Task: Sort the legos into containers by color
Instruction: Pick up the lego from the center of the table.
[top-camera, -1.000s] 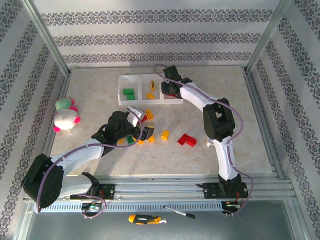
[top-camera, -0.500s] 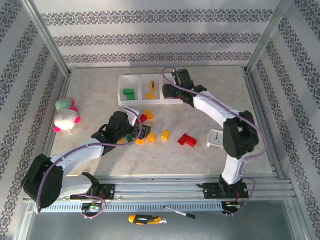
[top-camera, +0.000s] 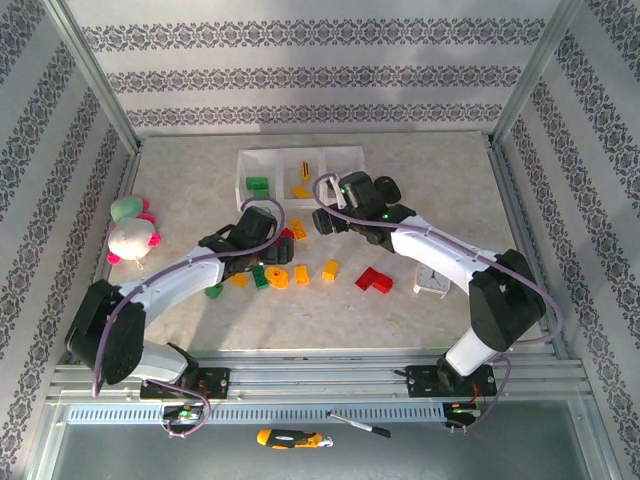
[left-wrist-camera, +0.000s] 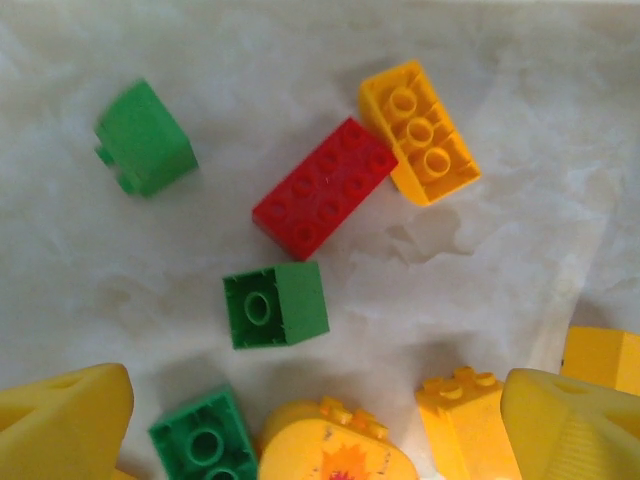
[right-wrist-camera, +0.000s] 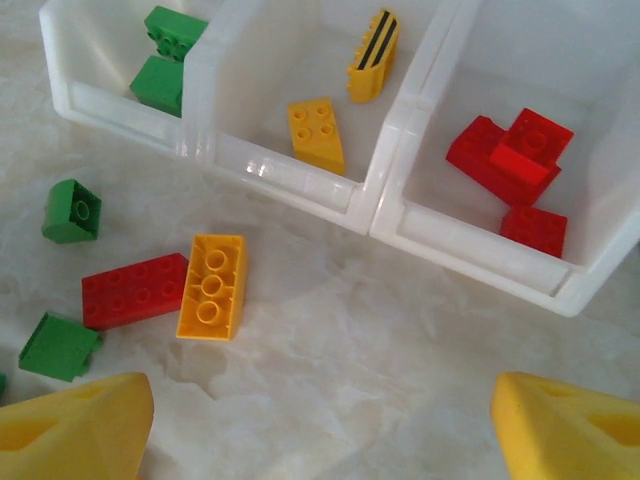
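We find the tray (right-wrist-camera: 385, 215) holding green legos (right-wrist-camera: 165, 55) at left, yellow legos (right-wrist-camera: 317, 133) in the middle and red legos (right-wrist-camera: 510, 160) at right, while the right arm (top-camera: 440, 255) hovers just before it and the left arm (top-camera: 175, 285) bends over loose legos (left-wrist-camera: 325, 188) on the table (left-wrist-camera: 300, 40), both with jaws wide apart, gripping nothing.

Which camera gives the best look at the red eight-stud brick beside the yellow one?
Left wrist: the red brick lies near mid-frame, studs up, all eight clear, against the yellow brick. Right wrist shows it whole but smaller, near the left edge. Top external shows it as a tiny red patch.
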